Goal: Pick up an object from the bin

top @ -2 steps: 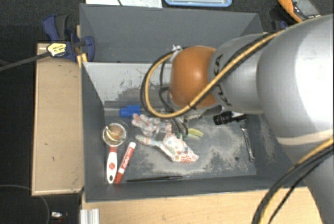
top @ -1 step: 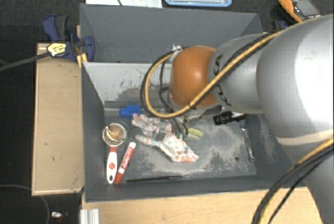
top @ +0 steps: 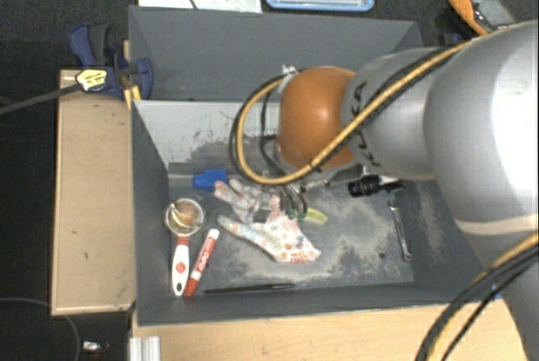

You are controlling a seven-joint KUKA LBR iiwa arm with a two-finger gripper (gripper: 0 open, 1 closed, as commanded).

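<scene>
My gripper (top: 290, 201) reaches down under the arm's orange cover into the middle of the bin. It is right over the upper edge of a crumpled white cloth with a coloured pattern (top: 282, 240). A pinkish patterned piece (top: 238, 194) lies just left of the gripper. A small yellow-green thing (top: 314, 217) lies at its right. Whether anything is held is hidden by the cover.
Along the bin's left side lie a blue thing (top: 209, 179), a round brass-coloured lid or jar (top: 185, 216), a red-and-white handled tool (top: 179, 265) and a red marker (top: 202, 260). A thin black rod (top: 248, 288) lies by the front wall, a metal tool (top: 398, 231) at the right.
</scene>
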